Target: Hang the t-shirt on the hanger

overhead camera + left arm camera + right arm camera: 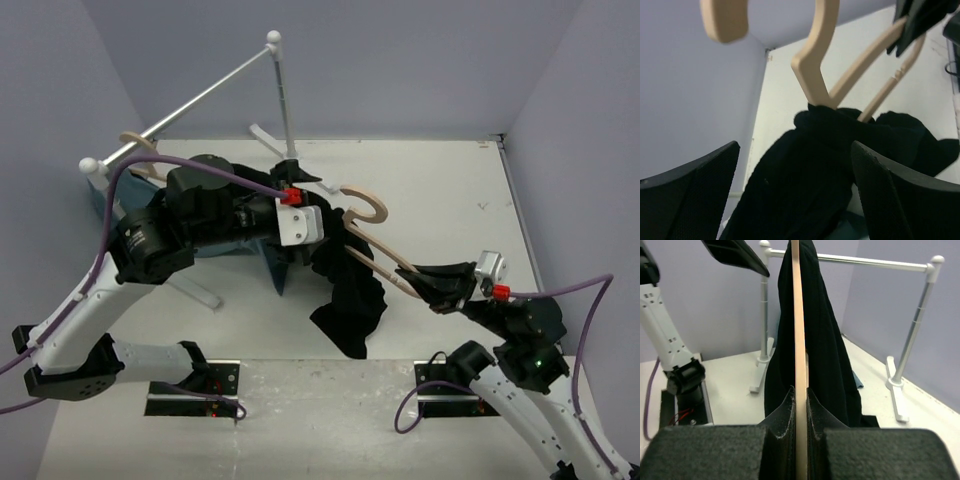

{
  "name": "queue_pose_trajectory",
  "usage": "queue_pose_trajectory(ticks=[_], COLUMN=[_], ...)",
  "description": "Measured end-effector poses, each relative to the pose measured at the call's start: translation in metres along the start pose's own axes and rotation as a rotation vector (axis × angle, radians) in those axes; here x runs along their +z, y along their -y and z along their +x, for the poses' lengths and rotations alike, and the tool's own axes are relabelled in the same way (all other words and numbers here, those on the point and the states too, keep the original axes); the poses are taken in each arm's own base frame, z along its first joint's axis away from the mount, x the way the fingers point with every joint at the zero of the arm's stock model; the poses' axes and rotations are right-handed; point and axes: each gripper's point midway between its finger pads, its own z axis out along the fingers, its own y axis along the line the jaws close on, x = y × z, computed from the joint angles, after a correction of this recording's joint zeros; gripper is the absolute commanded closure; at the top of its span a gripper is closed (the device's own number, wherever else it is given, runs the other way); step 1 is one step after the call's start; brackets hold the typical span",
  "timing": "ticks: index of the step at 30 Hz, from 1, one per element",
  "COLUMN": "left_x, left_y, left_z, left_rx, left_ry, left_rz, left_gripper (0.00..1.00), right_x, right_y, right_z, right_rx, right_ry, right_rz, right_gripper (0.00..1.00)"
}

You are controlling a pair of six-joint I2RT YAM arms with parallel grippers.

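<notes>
Right gripper [801, 405] fills its wrist view, jaws clenched on one arm of the hanger [799, 315], held edge-on above the desk [450, 190]. The t-shirt [350, 295] is bunched at the hook end, draping down between the arms. Left gripper [795, 195] sits at that bunch, jaws spread, grasping nothing. Best play: right holds steady, left pinches collar fabric and draws it along the bare shoulder. Count: two hangers, two shirts, one rail [200, 100]. The spare hanger [135, 140] wears the teal shirt [265, 262].
</notes>
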Motion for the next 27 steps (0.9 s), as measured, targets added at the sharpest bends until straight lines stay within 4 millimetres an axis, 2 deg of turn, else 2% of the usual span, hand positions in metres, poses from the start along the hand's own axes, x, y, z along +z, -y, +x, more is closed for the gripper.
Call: queue_pose_trajectory(ticks=[1, 2, 3, 4, 5, 8, 10, 11, 16, 17, 18, 19, 21, 23, 27], left_x=[-0.003, -0.006, -0.009, -0.012, -0.015, -0.024, -0.028, -0.030, -0.033, -0.033, -0.032, -0.032, -0.030, -0.022, -0.013], left_y=[0.006, 0.011, 0.016, 0.020, 0.024, 0.035, 0.043, 0.047, 0.060, 0.062, 0.064, 0.065, 0.066, 0.067, 0.077], left_z=[0.002, 0.003, 0.003, 0.003, 0.001, -0.003, -0.002, -0.002, 0.002, 0.003, 0.004, 0.005, 0.006, 0.006, 0.014], left_rx=[-0.002, -0.004, -0.005, -0.006, -0.007, -0.003, -0.011, -0.015, -0.032, -0.036, -0.041, -0.046, -0.059, -0.073, -0.106], left_ry=[-0.001, -0.001, 0.002, 0.006, 0.014, 0.041, 0.042, 0.041, 0.039, 0.040, 0.039, 0.037, 0.038, 0.041, 0.022], left_rz=[0.022, 0.041, 0.057, 0.073, 0.088, 0.137, 0.173, 0.189, 0.242, 0.251, 0.257, 0.262, 0.265, 0.274, 0.327], left_gripper=[0.13, 0.27, 0.54, 0.69, 0.75, 0.81, 0.96, 1.00, 1.00, 0.94, 0.70, 0.58, 0.62, 0.97, 1.00], right_x=[-0.001, -0.002, -0.003, -0.004, -0.005, -0.008, -0.008, -0.008, -0.009, -0.009, -0.010, -0.010, -0.012, -0.013, -0.016], right_y=[-0.003, -0.006, -0.009, -0.011, -0.014, -0.020, -0.022, -0.023, -0.025, -0.026, -0.026, -0.027, -0.031, -0.036, -0.031], right_z=[-0.005, -0.008, -0.011, -0.013, -0.015, -0.014, -0.013, -0.014, -0.012, -0.012, -0.011, -0.011, -0.011, -0.014, -0.011], right_rx=[-0.014, -0.027, -0.037, -0.045, -0.057, -0.088, -0.105, -0.117, -0.162, -0.168, -0.174, -0.178, -0.182, -0.191, -0.193], right_ry=[-0.001, -0.001, -0.002, -0.004, -0.008, -0.033, -0.052, -0.059, -0.085, -0.087, -0.091, -0.094, -0.098, -0.095, -0.129], right_rz=[-0.016, -0.032, -0.046, -0.059, -0.073, -0.109, -0.131, -0.141, -0.171, -0.175, -0.179, -0.182, -0.204, -0.234, -0.207], right_gripper=[1.00, 1.00, 1.00, 1.00, 1.00, 1.00, 1.00, 1.00, 1.00, 1.00, 1.00, 1.00, 1.00, 1.00, 1.00])
